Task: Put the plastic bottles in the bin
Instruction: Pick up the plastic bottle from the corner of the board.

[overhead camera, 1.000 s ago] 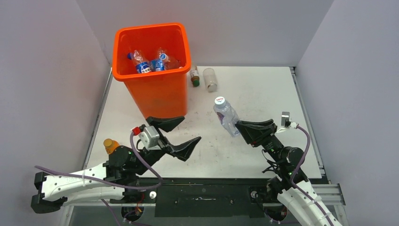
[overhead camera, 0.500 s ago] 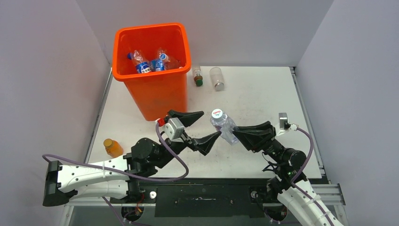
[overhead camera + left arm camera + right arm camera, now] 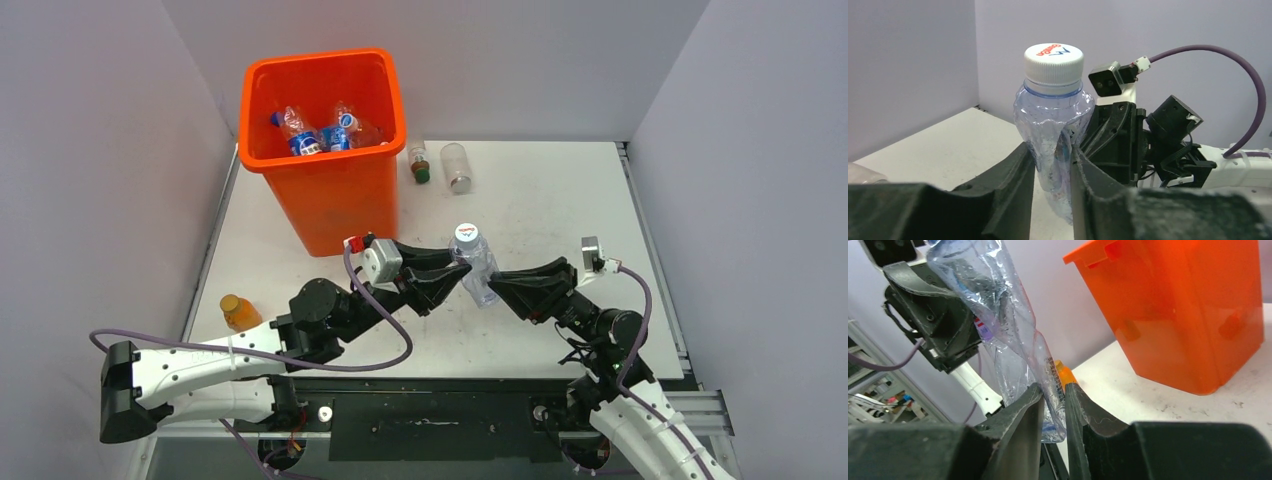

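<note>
Crumpled clear bottle (image 3: 474, 262) is up off the desk (image 3: 560, 200), in front of the bin (image 3: 322, 62) and right of its near corner. My right gripper (image 3: 497, 287) clamps its squashed lower body. My left gripper (image 3: 462, 272) pinches it under the white cap (image 3: 1053, 56). I read this as a handover, because the left arm sits nearer the bin.

Plain lavender-grey panel walls (image 3: 100, 150) enclose flat white scuffed tabletop (image 3: 560, 200) on three sides — even, soft light; black metal frame rail (image 3: 440, 410) along near edge.
</note>
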You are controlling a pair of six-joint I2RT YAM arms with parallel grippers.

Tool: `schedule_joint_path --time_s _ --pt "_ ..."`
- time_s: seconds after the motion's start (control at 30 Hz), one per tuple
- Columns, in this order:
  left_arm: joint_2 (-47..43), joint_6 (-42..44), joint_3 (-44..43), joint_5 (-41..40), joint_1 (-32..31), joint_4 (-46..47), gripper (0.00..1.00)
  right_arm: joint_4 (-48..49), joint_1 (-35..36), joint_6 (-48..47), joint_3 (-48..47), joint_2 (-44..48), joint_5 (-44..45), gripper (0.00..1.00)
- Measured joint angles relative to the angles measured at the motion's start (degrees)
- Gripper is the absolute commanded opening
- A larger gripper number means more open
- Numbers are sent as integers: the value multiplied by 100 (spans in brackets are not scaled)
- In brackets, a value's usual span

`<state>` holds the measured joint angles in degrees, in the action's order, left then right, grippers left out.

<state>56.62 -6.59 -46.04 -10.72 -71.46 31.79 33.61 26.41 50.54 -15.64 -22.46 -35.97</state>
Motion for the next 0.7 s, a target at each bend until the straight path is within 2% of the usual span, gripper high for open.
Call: schedule_joint_path --time_s 0.03,0.1,0.17,0.23,0.3,0.47,0.7 --pt "2 -33 0 63 15 -11 11 -212 4 -122 -90 -7 -33 40" --pt "-2 -72 -24 197 55 -37 0 -774 13 -439 -413 -61 -76 56" --pt "-20 -70 -81 341 103 -155 0 -1276 28 -739 -817 -138 -153 70" --pt "-87 -87 -94 442 146 -275 0 -1735 31 -1108 -1231 -170 -232 77" --pt "-186 -153 -94 597 208 -439 0 -2079 31 -1399 -1517 -168 -310 81" --pt "-525 -466 -94 1084 612 -745 0 -2555 31 -1803 -1762 -179 -522 82" --pt "-719 -973 -94 1801 894 -807 0 -2247 31 -1508 -1663 -490 -1078 82"
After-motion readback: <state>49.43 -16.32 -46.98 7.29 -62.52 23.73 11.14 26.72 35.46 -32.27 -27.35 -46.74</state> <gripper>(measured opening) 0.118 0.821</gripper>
